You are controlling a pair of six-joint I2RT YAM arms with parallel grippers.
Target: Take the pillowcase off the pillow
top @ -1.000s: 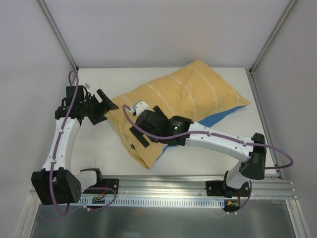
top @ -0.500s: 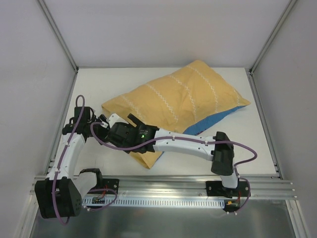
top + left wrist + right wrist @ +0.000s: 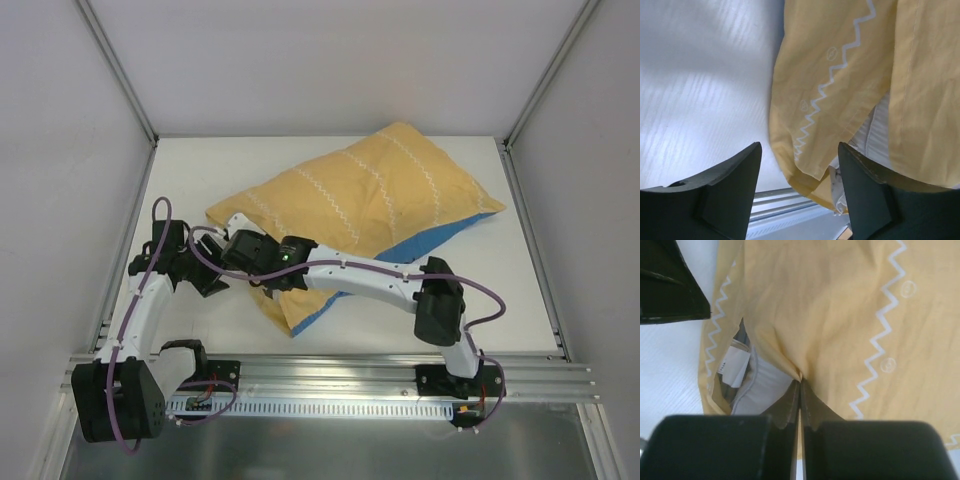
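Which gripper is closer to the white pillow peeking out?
Right. The right gripper pinches the pillowcase beside the pillow; the left gripper is open, off the pillowcase's corner.

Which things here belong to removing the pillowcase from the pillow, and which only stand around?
Belong to the job: yellow-orange fabric pillowcase with white zigzag lines; plain white stuffed pillow showing in its opening; right gripper, shut on the pillowcase; left gripper, open at the hem.
Not part of it: white table; metal rail.

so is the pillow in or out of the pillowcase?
In. The pillowcase bulges full; only a white corner of the pillow shows at its open end.
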